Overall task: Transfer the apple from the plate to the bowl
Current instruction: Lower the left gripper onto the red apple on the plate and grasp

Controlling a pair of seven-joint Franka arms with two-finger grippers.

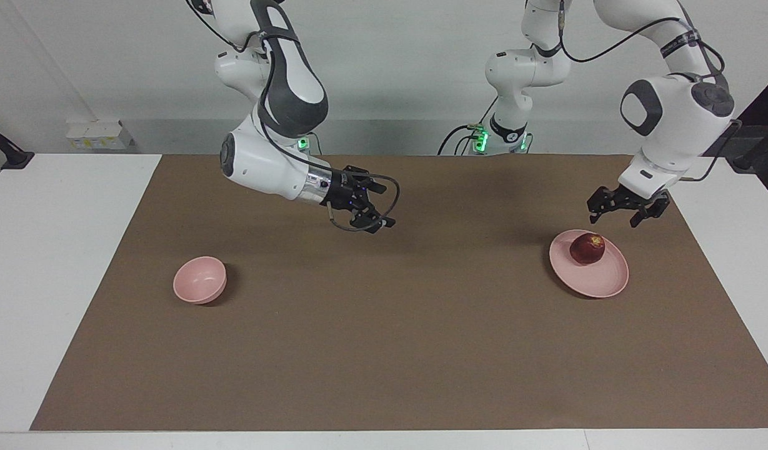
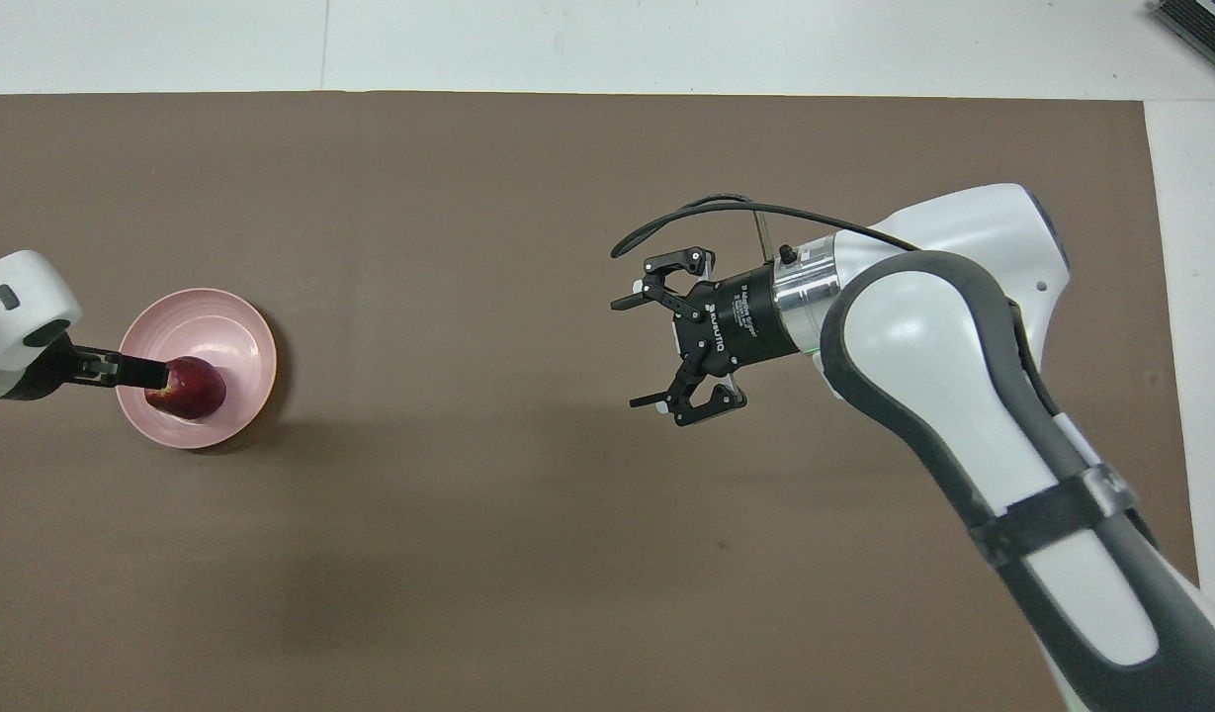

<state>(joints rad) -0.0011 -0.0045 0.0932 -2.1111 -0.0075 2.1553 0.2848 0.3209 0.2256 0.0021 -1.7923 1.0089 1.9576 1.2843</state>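
The dark red apple point(image 1: 587, 249) lies on the flat pink plate point(image 1: 602, 278) toward the left arm's end of the table; apple point(image 2: 194, 389) and plate point(image 2: 212, 316) also show in the overhead view. My left gripper point(image 1: 615, 219) is open and empty, well above the plate's rim to the left of the apple, not touching it; it also shows in the overhead view point(image 2: 142, 373). The small deep pink bowl point(image 1: 199, 279) stands empty toward the right arm's end. In the overhead view the right arm hides it. My right gripper point(image 1: 384, 205) hangs open and empty over the mat's middle point(image 2: 627, 352).
A brown mat point(image 1: 384, 350) covers most of the white table point(image 1: 59, 250). Only the plate and the bowl stand on it. A pale box point(image 1: 96, 134) sits off the mat at the right arm's end, near the wall.
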